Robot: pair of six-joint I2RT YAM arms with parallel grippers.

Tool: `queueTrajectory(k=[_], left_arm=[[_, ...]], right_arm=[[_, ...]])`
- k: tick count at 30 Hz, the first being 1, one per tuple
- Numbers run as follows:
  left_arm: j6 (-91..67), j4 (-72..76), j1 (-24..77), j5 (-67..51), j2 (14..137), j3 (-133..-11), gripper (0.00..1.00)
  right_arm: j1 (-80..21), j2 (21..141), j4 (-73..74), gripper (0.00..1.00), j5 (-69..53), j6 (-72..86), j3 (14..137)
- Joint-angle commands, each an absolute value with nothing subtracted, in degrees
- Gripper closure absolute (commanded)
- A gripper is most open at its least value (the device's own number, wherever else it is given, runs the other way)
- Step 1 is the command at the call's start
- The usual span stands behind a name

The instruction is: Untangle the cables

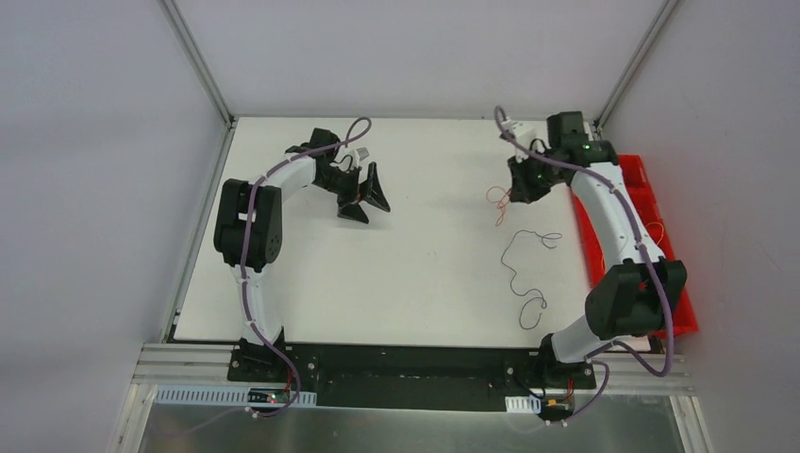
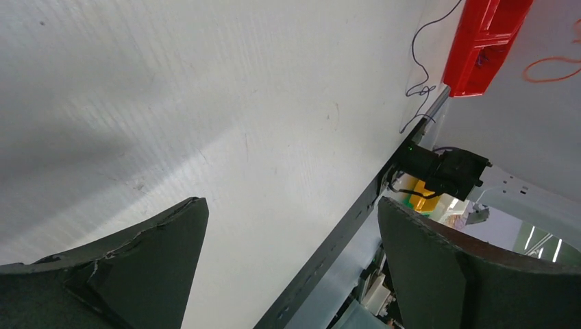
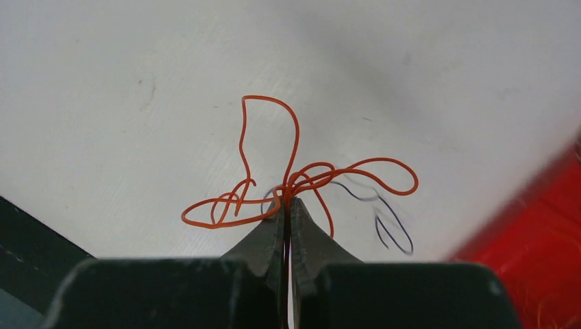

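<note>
My right gripper (image 3: 288,200) is shut on an orange cable (image 3: 296,144), a curly bundle of loops pinched at the fingertips and held above the table. In the top view this gripper (image 1: 517,189) is at the far right with the orange cable (image 1: 498,200) hanging from it. A thin dark cable (image 1: 525,274) lies loose on the table nearer to me, and also shows in the right wrist view (image 3: 394,229) and the left wrist view (image 2: 418,75). My left gripper (image 1: 366,196) is open and empty at the far left, over bare table (image 2: 291,212).
A red bin (image 1: 686,311) stands along the table's right edge, with a thin orange strand (image 1: 654,229) in it. The bin (image 2: 479,41) shows in the left wrist view with an orange strand (image 2: 551,65) beside it. Grey walls enclose the table.
</note>
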State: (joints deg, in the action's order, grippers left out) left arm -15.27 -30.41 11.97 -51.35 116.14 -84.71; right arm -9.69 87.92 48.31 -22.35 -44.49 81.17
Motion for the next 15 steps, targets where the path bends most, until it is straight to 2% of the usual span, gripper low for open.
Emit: queueTrajectory(k=[1, 8, 15], left_arm=[[-14.4, -33.0, 12.8, -51.6, 115.2, -87.9, 0.01], [-13.2, -35.3, 12.8, -52.4, 117.6, -93.0, 0.01], [-12.6, -40.3, 12.7, -53.2, 121.3, -100.4, 0.01]], right_arm=[[-0.6, 89.3, 62.5, 1.00, -13.7, -31.5, 92.2], [16.4, 89.4, 64.9, 1.00, -3.4, -25.5, 99.7], [23.4, 95.8, 63.8, 1.00, 5.4, -22.5, 104.4]])
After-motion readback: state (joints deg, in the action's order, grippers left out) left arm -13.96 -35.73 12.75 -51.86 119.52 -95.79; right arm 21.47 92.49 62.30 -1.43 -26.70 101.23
